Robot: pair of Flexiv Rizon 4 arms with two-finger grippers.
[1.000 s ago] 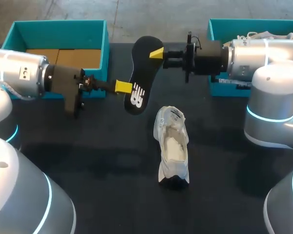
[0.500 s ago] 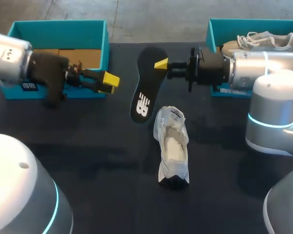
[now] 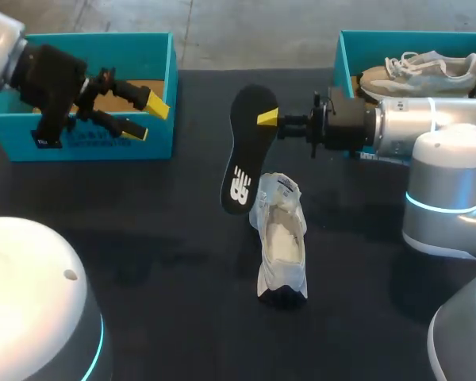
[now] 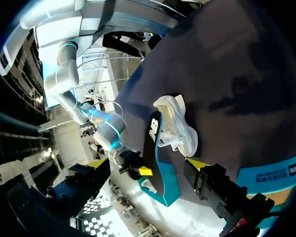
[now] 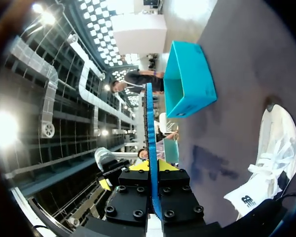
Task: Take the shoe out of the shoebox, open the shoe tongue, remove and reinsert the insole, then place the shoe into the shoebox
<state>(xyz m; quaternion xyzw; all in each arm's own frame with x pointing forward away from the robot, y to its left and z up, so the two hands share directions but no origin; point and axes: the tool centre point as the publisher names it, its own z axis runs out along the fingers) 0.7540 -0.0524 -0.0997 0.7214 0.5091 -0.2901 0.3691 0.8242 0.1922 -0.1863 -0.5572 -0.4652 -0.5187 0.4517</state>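
Since 1 second ago the left arm has drawn away from the insole and back to the left box, while the right arm has carried the insole a little lower, toward the shoe.

On the black table (image 3: 143,262) stand 2 teal boxes. The left box (image 3: 155,87) shows a brown cardboard floor, and the right box (image 3: 345,59) holds a second shoe (image 3: 416,73), grey with laces.

The shoe (image 3: 280,238) lies on the table between the boxes. It is white, its mouth faces up with the tongue pulled wide, and its dark end points toward the robot.

The insole (image 3: 247,147) hangs in the air, black with a white logo near its lower end, which is just beside the shoe's far end.

The right gripper (image 3: 263,119) pinches the insole's upper part between its 2 fingers. The left gripper (image 3: 147,117) hovers at the left box, fingers spread and holding nothing.
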